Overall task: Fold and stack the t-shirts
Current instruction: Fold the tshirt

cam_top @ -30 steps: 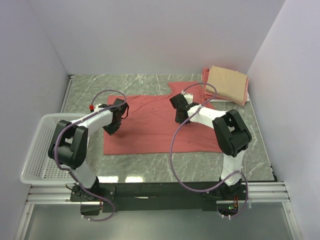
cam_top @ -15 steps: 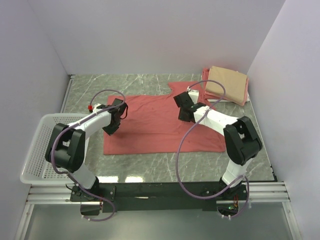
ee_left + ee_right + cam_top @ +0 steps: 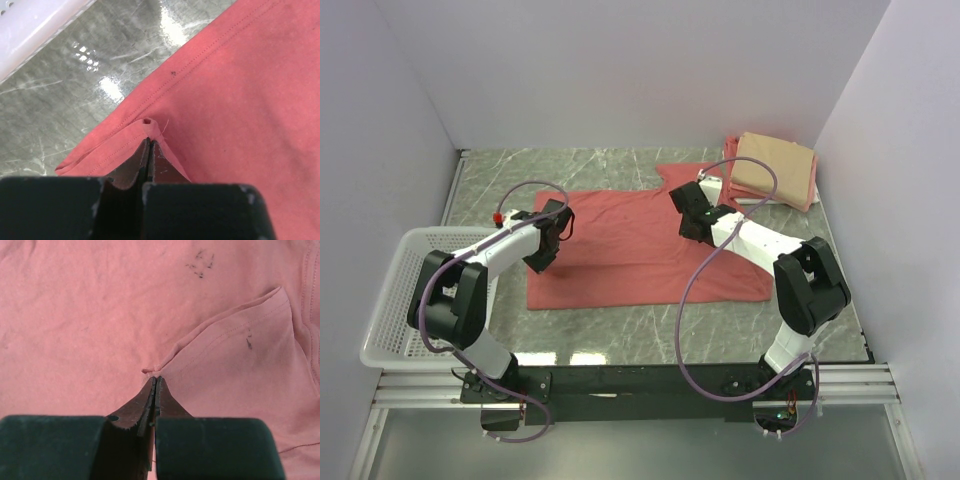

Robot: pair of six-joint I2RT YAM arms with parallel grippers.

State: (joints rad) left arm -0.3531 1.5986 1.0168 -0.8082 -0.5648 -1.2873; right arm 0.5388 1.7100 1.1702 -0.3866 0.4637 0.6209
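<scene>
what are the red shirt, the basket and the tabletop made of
red t-shirt: soft matte knit cloth, going by stitched hems.
basket: white plastic mesh, probably; gridded holes.
tabletop: glossy grey marble-look, veins and glare; stone or laminate unclear.

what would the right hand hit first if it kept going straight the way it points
The salmon-red cloth t-shirt: the right hand is shut on a pinch of it, and more of that cloth lies straight ahead, though depth is unclear.

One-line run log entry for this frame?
phase: fold grasp | left hand: shut on red t-shirt, left edge | right hand: shut on red t-shirt, right side | stack: tan t-shirt over pink t-shirt, far right corner
</scene>
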